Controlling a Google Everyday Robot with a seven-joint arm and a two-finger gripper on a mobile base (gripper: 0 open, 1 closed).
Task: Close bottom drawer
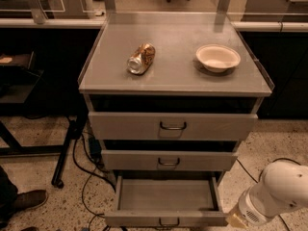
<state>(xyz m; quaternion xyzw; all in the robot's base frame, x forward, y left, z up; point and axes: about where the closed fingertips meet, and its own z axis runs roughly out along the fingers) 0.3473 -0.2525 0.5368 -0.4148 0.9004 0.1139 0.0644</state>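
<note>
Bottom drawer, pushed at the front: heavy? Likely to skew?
Bottom drawer looks empty, so probably light and easy to slide. Rigid metal front; pushing near the centre handle should keep it straight. The gripper sits by its right front corner, where an off-centre push might skew it.
</note>
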